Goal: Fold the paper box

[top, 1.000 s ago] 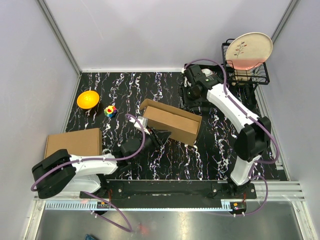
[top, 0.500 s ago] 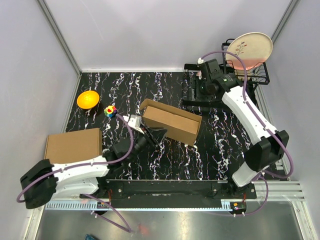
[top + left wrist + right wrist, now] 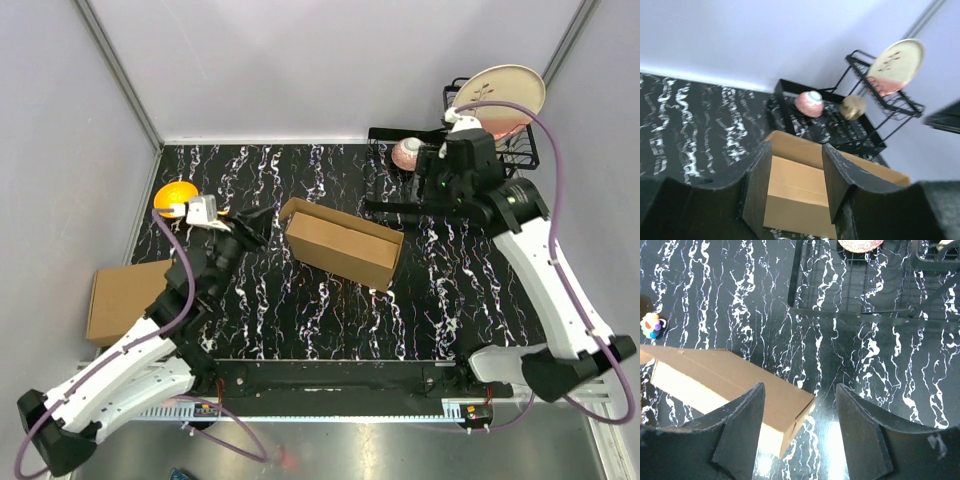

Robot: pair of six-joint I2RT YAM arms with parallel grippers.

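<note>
Both arms have lifted off the paper box (image 3: 340,245) at the middle of the bench (image 3: 330,320); left pincer (image 3: 796,147) and right pincer (image 3: 800,386) gape wide, empty; unheld flaps may spring open.

Pale lilac walls (image 3: 300,60) enclose a black marbled table (image 3: 330,320).

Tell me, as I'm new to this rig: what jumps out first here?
The open brown paper box lies at an angle mid-table on the black marbled top, with the left arm and right arm poised on either side, jaws open and empty. Next come the cream plate standing in the wire rack at the far right corner and the orange bowl at far left.
</note>
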